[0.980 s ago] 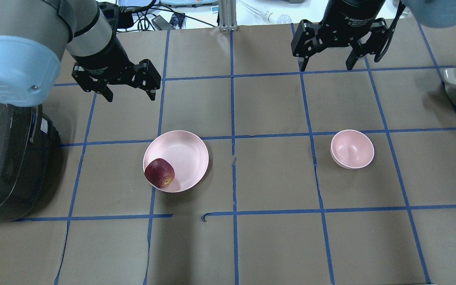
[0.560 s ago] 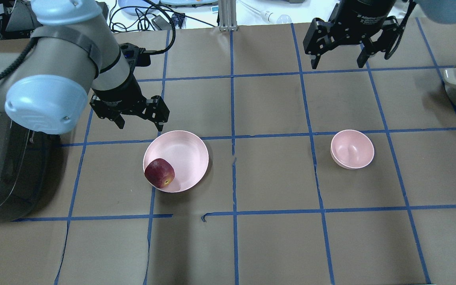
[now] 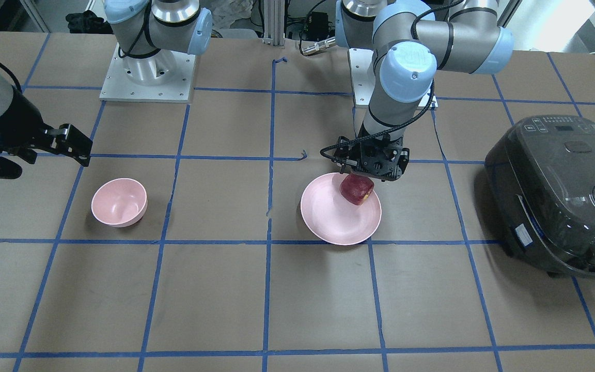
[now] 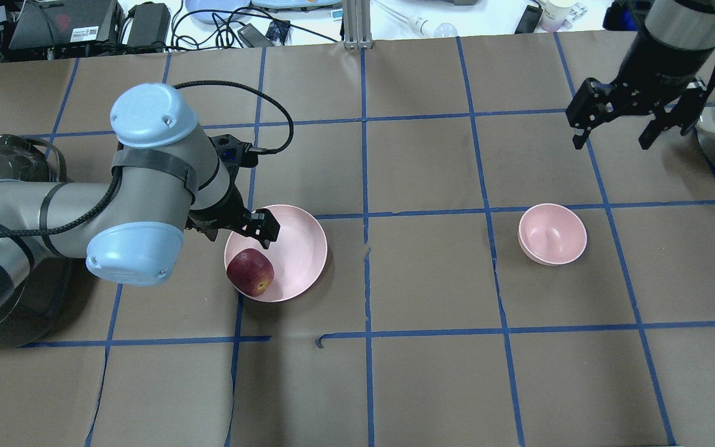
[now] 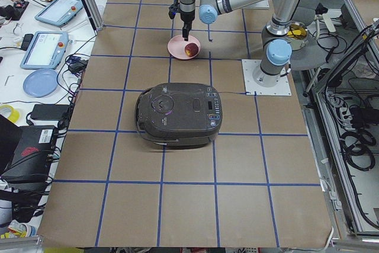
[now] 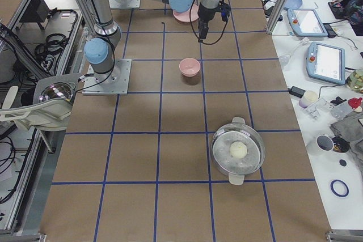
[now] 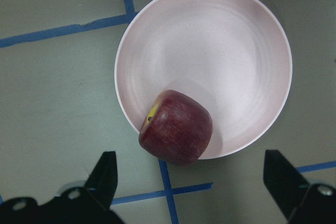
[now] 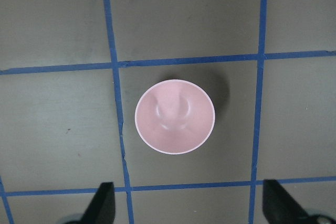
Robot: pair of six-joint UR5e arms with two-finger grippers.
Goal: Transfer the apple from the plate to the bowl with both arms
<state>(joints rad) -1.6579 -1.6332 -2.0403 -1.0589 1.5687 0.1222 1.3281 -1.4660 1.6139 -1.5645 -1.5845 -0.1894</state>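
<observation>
Zero transfer steps are complete at this point: the apple lies on the plate, seated against the rim on the side nearest the robot, and the bowl stands empty, well apart from the plate across the table. You will find the left gripper positioned over the plate's robot-side edge with its fingers spread wide. The left wrist view shows both fingertips standing clear on either side of the apple and touching nothing. How high the gripper sits above the fruit is hard to judge, since the arm covers part of it in the overhead view. The right gripper hangs beyond the bowl, toward the far side of the table. It is likewise spread open and empty, and its wrist camera looks straight down on the bowl. Treat the current step as the approach to the first grasp. The remaining steps are to close on the apple with the left gripper and on the bowl with the right, lift the apple off the plate, carry it over the bowl and let go.
</observation>
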